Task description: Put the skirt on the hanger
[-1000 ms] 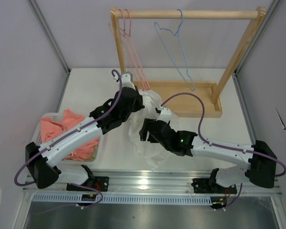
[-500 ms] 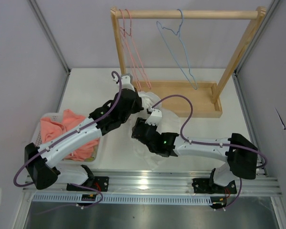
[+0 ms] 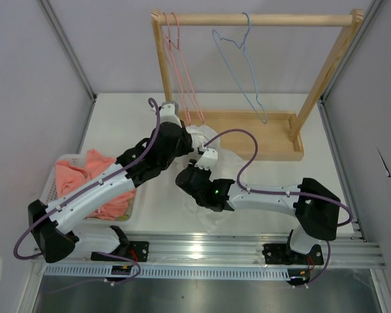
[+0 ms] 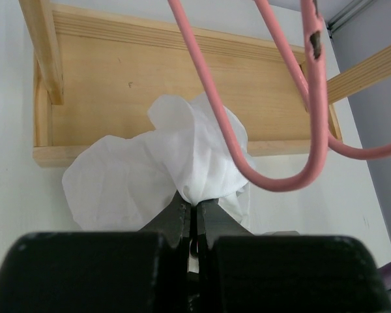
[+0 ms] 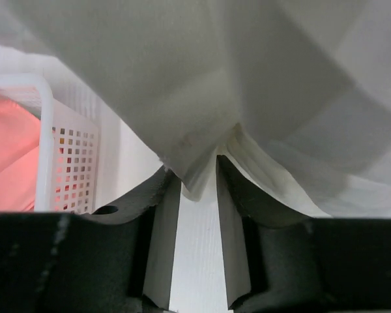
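The left gripper (image 4: 194, 208) has its jaws pressed together on a pinch of the skirt (image 4: 163, 156), whose white crinkled fabric bunches up just past the fingertips, in front of the base (image 3: 274, 134) of the wooden rack (image 3: 260, 19). A pink hanger (image 4: 318, 98) hangs close before the left wrist camera, its lower loop crossing in front of the fabric. Seen from above, the skirt lies between the two arms near the middle of the table (image 3: 117, 124), one part held up by the left arm beside the rack's left post and the rest spreading down toward the near edge. The right gripper (image 5: 197, 189) sits low under the fabric with its jaws standing apart; a fold of the skirt dips between the fingertips (image 5: 163, 228) and the cloth drapes over the whole upper part of that view. The hanger (image 3: 246, 65), thin and light blue, hangs by its hook from the rack's top rail, well apart from the skirt and from both grippers. To the left, a white basket (image 5: 72, 156) holds a salmon-pink cloth (image 3: 91, 176)
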